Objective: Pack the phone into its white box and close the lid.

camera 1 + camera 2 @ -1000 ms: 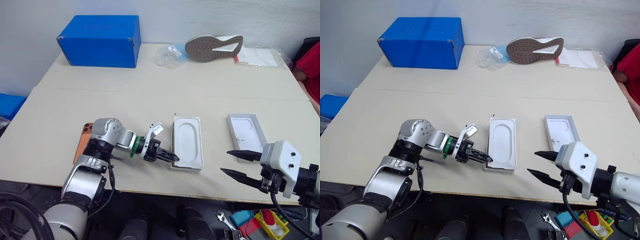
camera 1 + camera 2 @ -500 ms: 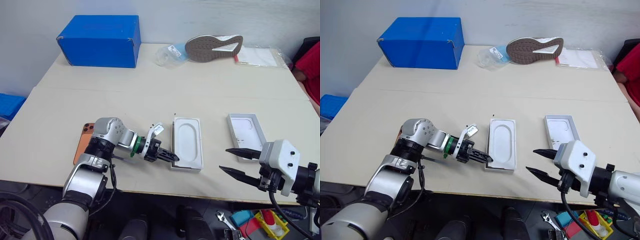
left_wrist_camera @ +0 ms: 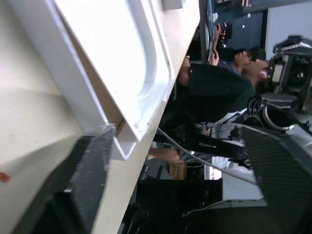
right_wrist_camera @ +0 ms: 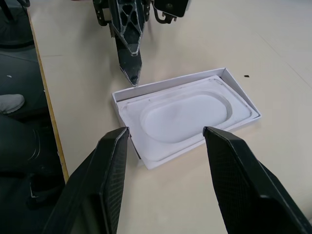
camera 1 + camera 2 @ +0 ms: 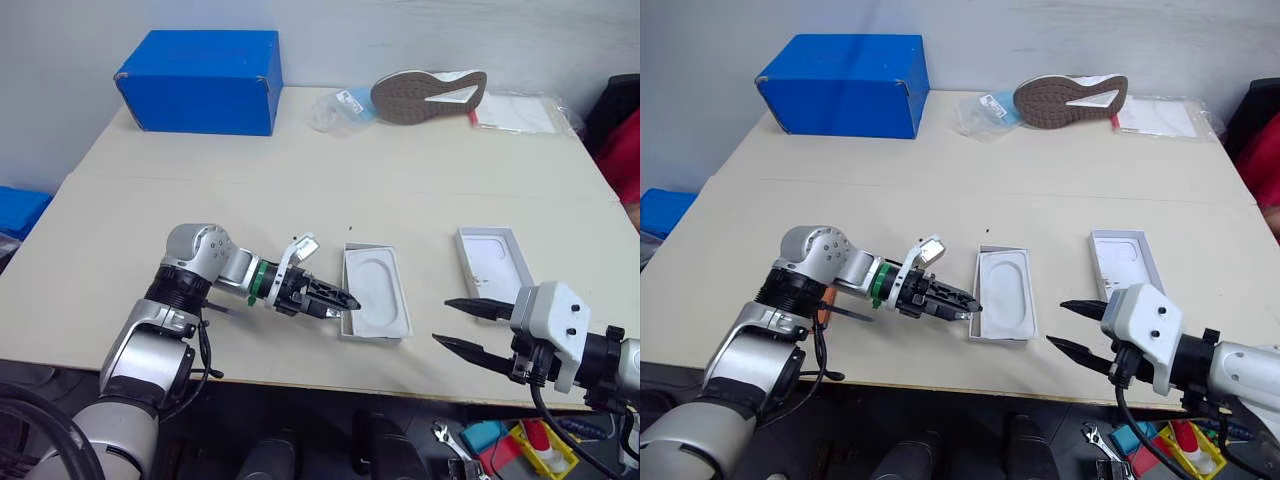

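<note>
1. Phone (image 5: 826, 297): an orange sliver of it lies flat on the table (image 5: 300, 190) at about 8 o'clock. The left forearm crosses over the rest and hides it. It is well apart from both white trays.
2. The white box (image 5: 346, 290) sits near the front edge at about 6 o'clock, a little askew. A white moulded insert (image 4: 185, 114) with an oval recess lies inside its thin walls.
3. The left gripper (image 5: 340, 299) reaches in from 8 o'clock, pointing toward 3 o'clock and slightly down. Its tips are at the box's near left corner.
4. In the left wrist view its two fingers (image 3: 80, 185) stand wide apart with that corner between them. They clamp nothing.
5. The right gripper (image 5: 441, 320) hangs over the table's front edge at about 5 o'clock, pointing toward 9 o'clock. Its jaws are spread and empty. In the right wrist view it faces the box's right side from a short way off.
6. A second shallow white tray (image 5: 490, 262) lies at about 4 o'clock, just beyond the right gripper and apart from the box.
7. At the far edge are a blue cardboard box (image 5: 200, 80) at 11 o'clock and a shoe (image 5: 428, 95), sole up, at 1 o'clock.
</note>
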`<state>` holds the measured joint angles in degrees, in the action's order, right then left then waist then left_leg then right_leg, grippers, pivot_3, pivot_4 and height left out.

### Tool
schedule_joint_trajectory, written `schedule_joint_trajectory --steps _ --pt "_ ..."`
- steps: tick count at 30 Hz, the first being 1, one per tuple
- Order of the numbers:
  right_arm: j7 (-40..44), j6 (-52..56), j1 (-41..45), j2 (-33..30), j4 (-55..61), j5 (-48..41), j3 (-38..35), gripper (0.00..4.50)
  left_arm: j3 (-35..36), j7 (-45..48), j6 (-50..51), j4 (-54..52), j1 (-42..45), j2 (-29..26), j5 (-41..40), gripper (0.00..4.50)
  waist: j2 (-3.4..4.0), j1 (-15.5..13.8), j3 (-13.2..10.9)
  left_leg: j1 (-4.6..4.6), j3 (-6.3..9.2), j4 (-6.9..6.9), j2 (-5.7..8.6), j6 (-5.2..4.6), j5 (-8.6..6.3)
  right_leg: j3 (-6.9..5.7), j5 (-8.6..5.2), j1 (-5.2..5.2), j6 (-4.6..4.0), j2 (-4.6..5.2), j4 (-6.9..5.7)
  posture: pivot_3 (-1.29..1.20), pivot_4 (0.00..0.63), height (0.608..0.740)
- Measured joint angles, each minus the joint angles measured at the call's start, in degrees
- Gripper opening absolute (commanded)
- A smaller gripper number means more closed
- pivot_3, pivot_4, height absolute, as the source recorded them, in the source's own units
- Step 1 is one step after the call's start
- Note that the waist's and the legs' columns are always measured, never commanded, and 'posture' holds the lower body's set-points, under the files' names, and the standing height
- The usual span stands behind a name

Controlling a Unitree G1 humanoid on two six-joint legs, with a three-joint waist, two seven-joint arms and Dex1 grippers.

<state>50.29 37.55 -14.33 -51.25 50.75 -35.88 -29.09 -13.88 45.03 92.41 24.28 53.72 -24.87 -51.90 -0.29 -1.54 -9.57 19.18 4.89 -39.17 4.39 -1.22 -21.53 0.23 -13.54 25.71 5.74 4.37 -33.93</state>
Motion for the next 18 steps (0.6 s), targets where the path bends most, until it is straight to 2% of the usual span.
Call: schedule_joint_trajectory --steps 6,9,12,17,18 --pt "0.0 -0.4 1.9 -1.2 -1.2 0.8 2.9 2.49 -0.1 4.8 -0.6 -6.4 -0.2 -3.7 -0.1 4.44 0.0 0.1 0.0 0.01 0.0 0.0 0.0 0.0 0.0 0.0 0.0 0.02 0.0 -0.01 0.01 0.0 0.15 0.74" --pt "0.1 -1.3 4.2 -2.6 -2.1 2.8 7.5 2.49 -0.6 10.5 -3.9 -11.2 -0.8 -7.5 -0.2 3.84 0.0 0.3 0.0 -0.01 -0.02 0.0 -0.03 0.02 -0.01 0.01 0.0 0.03 0.0 -0.02 0.05 0.0 0.15 0.74" --pt "0.1 -1.5 7.7 -3.4 -4.5 4.4 12.3 1.84 -1.2 16.8 -10.0 -15.2 -3.3 -11.4 0.8 2.91 0.02 0.2 0.0 -0.02 -0.03 0.0 -0.02 0.01 0.0 0.02 0.0 0.02 -0.01 0.0 0.07 0.0 0.15 0.74" --pt "-0.7 -1.4 19.6 -3.5 -10.6 8.7 24.2 0.03 -2.9 28.3 -27.4 -21.8 -9.4 -17.5 6.8 1.24 0.04 0.3 -0.1 0.03 -0.02 -0.01 -0.04 0.01 0.0 -0.03 -0.02 0.06 -0.03 0.0 0.12 0.0 0.15 0.74" --pt "-0.8 -1.4 21.1 -3.5 -11.7 9.5 26.1 0.0 -2.9 30.1 -30.3 -22.3 -10.1 -18.9 8.0 0.86 0.06 0.2 -0.1 0.04 -0.02 -0.01 -0.04 0.0 0.0 -0.04 -0.02 0.08 -0.05 0.01 0.13 0.0 0.15 0.74"
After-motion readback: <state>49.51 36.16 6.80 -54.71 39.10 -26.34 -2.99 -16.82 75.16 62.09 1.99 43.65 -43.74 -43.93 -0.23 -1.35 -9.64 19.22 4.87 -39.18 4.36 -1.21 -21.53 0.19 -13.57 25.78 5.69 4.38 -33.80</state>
